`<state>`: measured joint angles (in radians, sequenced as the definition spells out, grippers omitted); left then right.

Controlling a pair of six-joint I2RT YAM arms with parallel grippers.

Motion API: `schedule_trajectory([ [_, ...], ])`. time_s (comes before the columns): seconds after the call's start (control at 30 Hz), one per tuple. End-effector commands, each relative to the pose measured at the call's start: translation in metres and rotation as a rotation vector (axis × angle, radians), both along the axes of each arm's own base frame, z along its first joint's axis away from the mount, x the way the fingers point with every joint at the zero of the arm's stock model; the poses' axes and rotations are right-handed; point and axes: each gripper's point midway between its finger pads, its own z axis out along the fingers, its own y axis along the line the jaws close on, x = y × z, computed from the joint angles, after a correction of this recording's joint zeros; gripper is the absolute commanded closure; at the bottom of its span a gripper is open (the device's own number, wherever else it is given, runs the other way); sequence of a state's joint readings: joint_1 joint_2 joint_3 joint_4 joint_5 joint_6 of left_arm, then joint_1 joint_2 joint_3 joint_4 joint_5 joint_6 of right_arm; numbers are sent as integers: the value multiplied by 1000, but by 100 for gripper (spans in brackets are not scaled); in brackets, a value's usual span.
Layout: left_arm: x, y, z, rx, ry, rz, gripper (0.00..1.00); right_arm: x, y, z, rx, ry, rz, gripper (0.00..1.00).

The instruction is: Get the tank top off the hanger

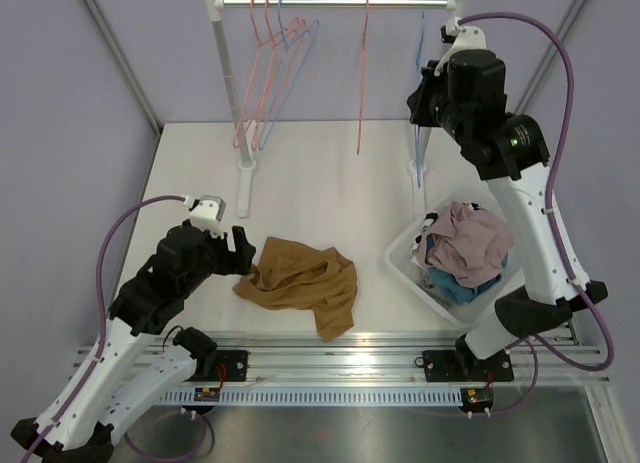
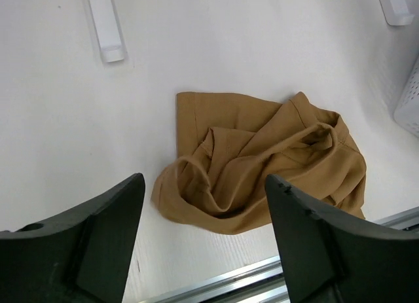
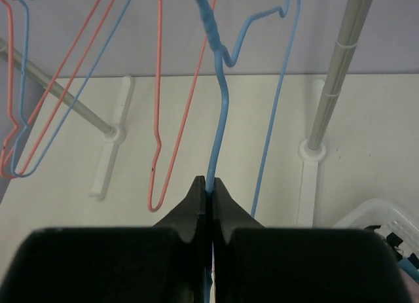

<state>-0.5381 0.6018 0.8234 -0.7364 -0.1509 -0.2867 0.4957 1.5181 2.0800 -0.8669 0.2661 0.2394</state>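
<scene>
Two arms work at one white table [image 1: 330, 173]. From up high, the brown top [image 1: 305, 281] lies in a soft heap on the near middle of the table. It is not on any hanger. The left gripper [image 1: 243, 251] sits well above the table, just left of the heap. The top's long side runs from left to right and slants a bit toward the near side. The right gripper [image 1: 424, 91] is far off and high up, at the right end of the rack [image 1: 335, 2], by a blue hanger [image 1: 418, 153]. A basket [image 1: 400, 261] of clothes sits on the right, near the top but not touching it. So the left arm is much nearer to the top.

From the left wrist, the two black fingers [image 2: 98, 231] stand wide apart with nothing between them. That gripper holds nothing. The top lies on the table well past the finger tips, a bit to the right of the middle.

From the right wrist, the fingers [image 3: 194, 208] are pinched tight on the thin wire of the blue hanger. No cloth hangs on it.

I think the job is not done yet. To move the top, the left arm has to reach down and a little to the right.
</scene>
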Motion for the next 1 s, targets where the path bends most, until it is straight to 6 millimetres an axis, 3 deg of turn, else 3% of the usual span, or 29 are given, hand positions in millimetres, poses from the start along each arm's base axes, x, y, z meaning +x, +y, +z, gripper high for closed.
schedule_trajectory([
  [0.0,7,0,12,-24,-61,15,19,18,5,15,-13,-1,88,100],
  [0.17,4,0,14,-40,-73,7,7,66,14,25,-18,-45,111,100],
  [0.2,3,0,13,-41,-74,6,4,72,12,36,-4,-85,110,100],
  [0.33,2,-1,14,-48,-80,0,1,108,12,16,54,-54,123,100],
  [0.43,3,-1,15,-48,-81,2,1,123,16,-1,62,-23,133,100],
  [0.7,4,-4,11,-42,-63,-6,1,119,21,-27,73,47,155,100],
  [0.77,6,-4,9,-44,-44,7,1,113,19,-22,73,43,155,88],
  [0.83,8,-12,4,-51,-1,-14,1,107,16,-13,72,30,150,67],
  [0.9,11,-13,0,-54,43,19,1,97,11,1,73,8,140,38],
  [0.97,15,-16,-9,-63,106,59,1,88,5,11,69,-8,130,25],
])
